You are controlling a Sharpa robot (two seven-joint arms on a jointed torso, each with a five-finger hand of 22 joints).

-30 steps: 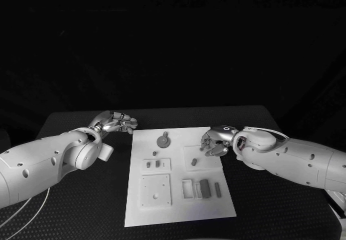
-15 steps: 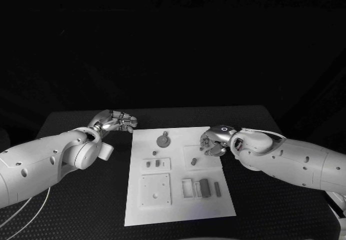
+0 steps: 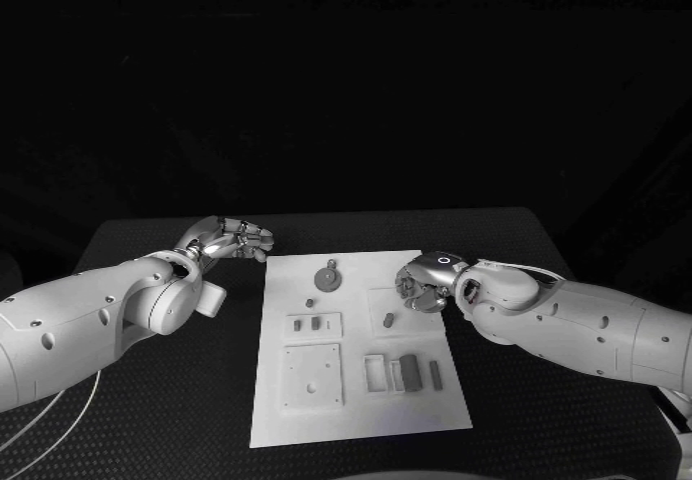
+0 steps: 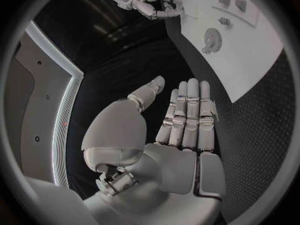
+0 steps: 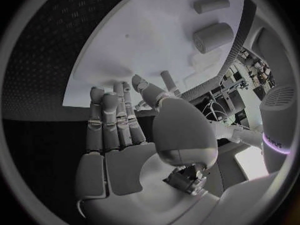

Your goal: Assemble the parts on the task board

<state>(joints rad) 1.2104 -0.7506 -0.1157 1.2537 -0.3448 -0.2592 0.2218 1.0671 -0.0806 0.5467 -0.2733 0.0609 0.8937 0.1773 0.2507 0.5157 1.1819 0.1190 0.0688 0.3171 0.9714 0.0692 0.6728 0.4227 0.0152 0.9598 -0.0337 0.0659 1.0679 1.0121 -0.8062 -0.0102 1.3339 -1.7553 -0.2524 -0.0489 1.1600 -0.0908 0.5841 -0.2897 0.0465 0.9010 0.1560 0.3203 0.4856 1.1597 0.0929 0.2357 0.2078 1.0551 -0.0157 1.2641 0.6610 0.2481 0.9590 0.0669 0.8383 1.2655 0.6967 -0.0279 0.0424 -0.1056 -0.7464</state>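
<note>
The white task board [image 3: 361, 400] lies in the middle of the black table. On it are a round toothed part [image 3: 329, 281], a small oval part [image 3: 387, 320] and several grey bars [image 3: 410, 373]. My right hand [image 3: 426, 283] hovers over the board's far right part, fingers reaching down at the board [image 5: 150, 40]. A short peg [image 5: 169, 80] stands beside its thumb, outside the fingers. My left hand [image 3: 231, 240] is off the board's far left corner, and its fingers [image 4: 187, 115] lie straight and together, holding nothing.
A square plate [image 3: 312, 378] with small holes and a slotted frame [image 3: 375, 376] sit on the board's near half. Two little pieces [image 3: 306, 325] stand in a smaller plate. Bare black table lies on both sides of the board.
My right hand has crept a little to the left and farther over the board. The left hand has barely moved.
</note>
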